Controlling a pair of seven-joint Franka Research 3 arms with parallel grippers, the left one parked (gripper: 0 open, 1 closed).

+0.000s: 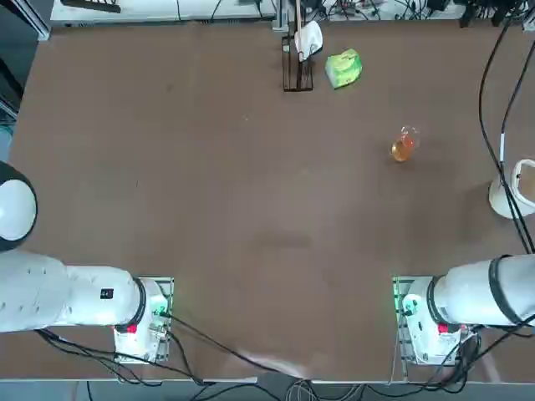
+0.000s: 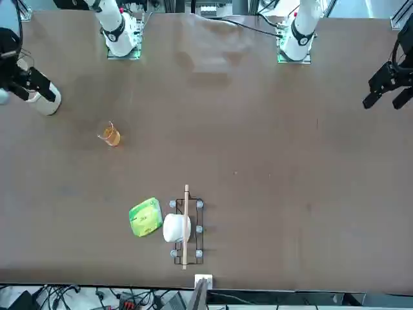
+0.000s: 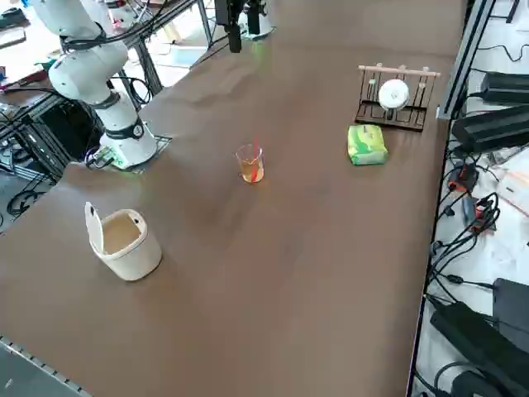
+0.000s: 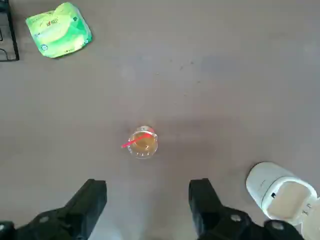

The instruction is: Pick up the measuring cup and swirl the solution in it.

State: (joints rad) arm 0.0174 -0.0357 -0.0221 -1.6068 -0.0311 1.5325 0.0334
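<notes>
One clear measuring cup (image 4: 142,153) holds orange solution (image 4: 145,144).

Green bag (image 3: 366,145) beside dark rack (image 3: 395,117).

Small clear measuring cup (image 3: 250,163) of orange solution (image 3: 253,172), between white lidded bin (image 3: 126,246) and green packet (image 3: 366,145).

Pale glare — soft, faint shadows
</notes>
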